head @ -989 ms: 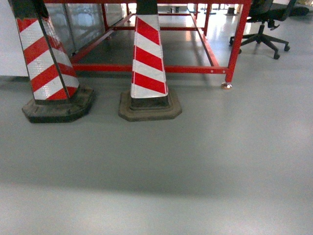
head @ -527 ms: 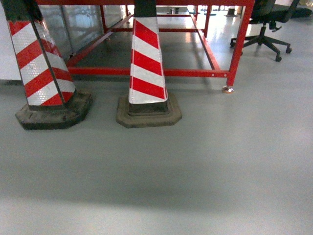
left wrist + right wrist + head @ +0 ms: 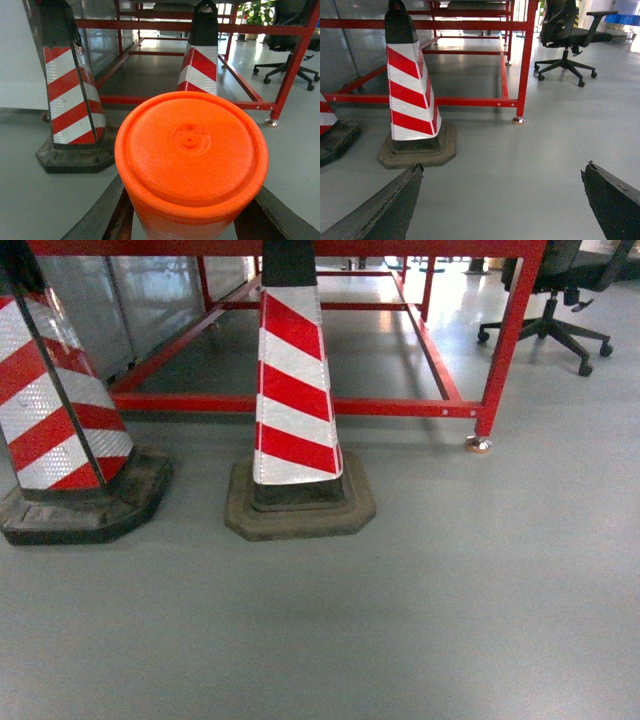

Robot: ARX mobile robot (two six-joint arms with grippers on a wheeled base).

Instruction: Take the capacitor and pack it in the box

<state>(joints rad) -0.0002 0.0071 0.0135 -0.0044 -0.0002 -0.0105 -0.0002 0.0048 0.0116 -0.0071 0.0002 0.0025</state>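
In the left wrist view a big orange cylinder, the capacitor (image 3: 192,160), fills the lower middle with its round end facing the camera. My left gripper (image 3: 192,217) is shut on the capacitor, one dark finger pressing each side. My right gripper (image 3: 502,170) is open, its two dark fingers far apart with only grey floor between them. The box is out of view. Neither gripper shows in the head view.
Two red-and-white striped cones on black bases stand ahead, one in the middle (image 3: 290,390) and one at the left (image 3: 55,420). Behind them is a red steel table frame (image 3: 300,405) with a leg (image 3: 500,370) at the right. A black office chair (image 3: 560,290) stands at the far right.
The head view has drawn closer: the cones and the red frame sit lower and larger, the left cone has slid toward the left edge, and the frame's leg has shifted right.
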